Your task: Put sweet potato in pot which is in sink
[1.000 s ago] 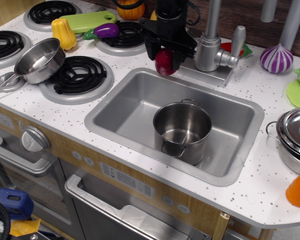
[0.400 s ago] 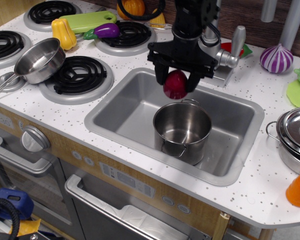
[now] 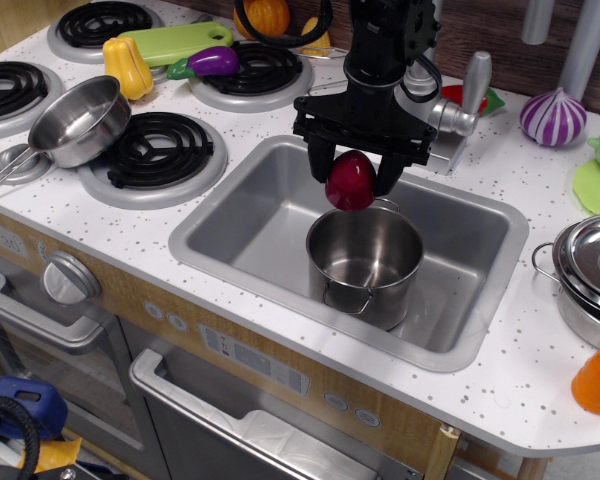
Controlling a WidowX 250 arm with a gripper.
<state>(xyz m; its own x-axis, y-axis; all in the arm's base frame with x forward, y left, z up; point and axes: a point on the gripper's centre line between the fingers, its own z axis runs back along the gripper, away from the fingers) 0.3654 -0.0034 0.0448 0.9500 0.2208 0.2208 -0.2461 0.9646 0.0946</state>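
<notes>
The sweet potato (image 3: 350, 181) is a glossy dark-red egg shape held between the fingers of my black gripper (image 3: 351, 176). The gripper is shut on it and hangs just above the far rim of the shiny steel pot (image 3: 364, 262). The pot has two loop handles and stands upright and empty inside the grey sink (image 3: 240, 215), right of its middle. The sweet potato's lower end is a little above the pot's opening.
A faucet (image 3: 432, 100) stands behind the sink. A long-handled saucepan (image 3: 75, 122) sits on the left burners. A yellow squash (image 3: 127, 66), green board (image 3: 175, 42) and eggplant (image 3: 213, 61) lie at the back left. A striped onion (image 3: 552, 117) and lidded pot (image 3: 592, 275) are at the right.
My gripper carried the sweet potato from beside the faucet forward and right over the sink, then lowered it slightly toward the pot's rim.
</notes>
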